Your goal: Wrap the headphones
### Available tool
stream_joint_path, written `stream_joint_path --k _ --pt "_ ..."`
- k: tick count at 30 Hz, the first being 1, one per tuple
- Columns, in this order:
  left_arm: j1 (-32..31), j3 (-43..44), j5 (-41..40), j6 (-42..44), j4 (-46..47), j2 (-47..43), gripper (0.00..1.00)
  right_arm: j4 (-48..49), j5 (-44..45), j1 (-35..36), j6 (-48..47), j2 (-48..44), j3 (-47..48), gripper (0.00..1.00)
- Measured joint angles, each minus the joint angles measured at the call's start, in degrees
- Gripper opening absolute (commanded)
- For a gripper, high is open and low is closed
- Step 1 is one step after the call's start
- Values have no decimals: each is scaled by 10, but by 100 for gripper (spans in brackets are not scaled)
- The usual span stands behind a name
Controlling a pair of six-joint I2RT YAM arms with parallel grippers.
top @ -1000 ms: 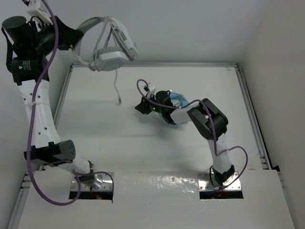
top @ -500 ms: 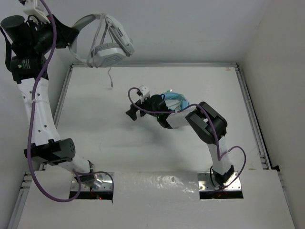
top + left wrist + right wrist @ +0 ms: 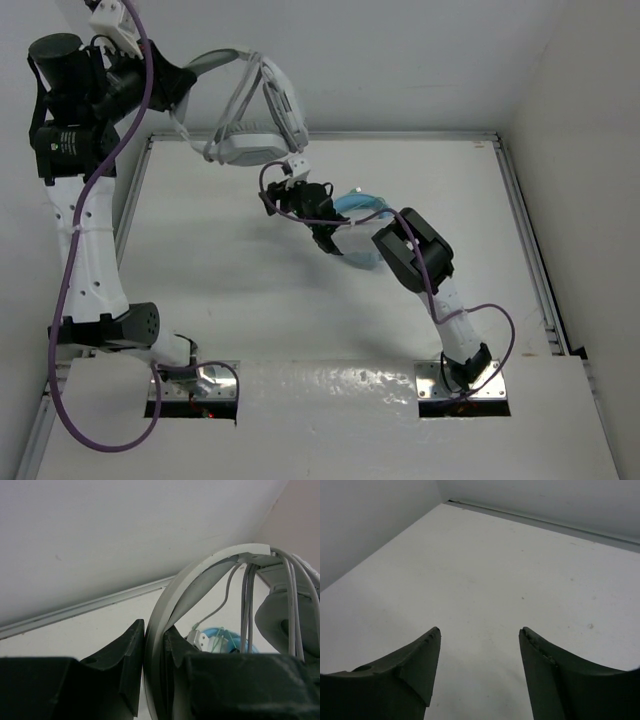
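While the white headphones (image 3: 255,115) hang in the air over the table's far left edge, their headband (image 3: 167,610) is pinched between the left gripper's (image 3: 156,647) nearly closed fingers. Several passes of the thin grey cable (image 3: 247,597) run over the band just beyond those fingers.

A second ago a loose tail of cable dangled well below the ear cups with its plug end free. Half a second ago it was shorter, and now the top view shows no tail hanging. The left wrist view does show one strand curving down from the band, its end too small to make out. The headset has also swung toward the right arm.

The right gripper (image 3: 479,632) has travelled from beside the light blue headphones (image 3: 365,205) to just below the lower ear cup (image 3: 250,150). Its fingers stand wide apart, with only bare table (image 3: 485,555) beneath them.

I judge that most of the cable is wound, and that the open fingers are placed to catch the last strand for another turn.
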Motion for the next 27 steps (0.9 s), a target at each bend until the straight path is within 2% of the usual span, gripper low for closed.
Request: stream_joint_path --k 1,5,16,17,18,19,22,27 --pt "-3 0 0 2 -4 -3 0 0 13 0 0 3 0 57" --pt "-6 0 -1 13 -14 -10 0 3 24 0 0 8 -3 71" --pt "-7 11 -19 20 -16 -7 0 5 -82 24 -30 -30 -127 79" --pt "-7 12 -22 21 -16 -7 0 0 -87 27 -28 -41 -135 83" --pt "-7 12 -24 22 -15 -7 0 -2 -89 29 -27 -51 -140 93" --pt "-7 12 -25 23 -16 -7 0 -2 -90 29 -23 -62 -142 96" --pt "-7 12 -27 25 -16 -7 0 -3 -83 29 -22 -75 -129 99" --pt "-7 12 -27 25 -16 -7 0 -32 -79 27 -21 -65 -55 99"
